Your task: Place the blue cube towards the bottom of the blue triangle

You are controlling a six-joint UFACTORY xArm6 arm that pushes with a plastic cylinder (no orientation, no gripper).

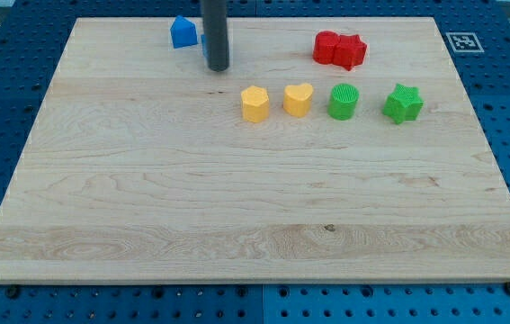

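Note:
The blue triangle (183, 32) sits near the view's top edge of the wooden board (237, 207), left of centre. The dark rod comes down just to its right, and my tip (218, 68) rests on the board slightly below and right of the triangle. A thin blue sliver (204, 47) shows at the rod's left edge. It looks like the blue cube, mostly hidden behind the rod, so its shape cannot be made out.
Two red blocks (339, 49) touch each other at the top right. A row lies below my tip and to its right: a yellow hexagon (255, 103), a yellow heart (298, 99), a green cylinder (344, 102), a green star (403, 103).

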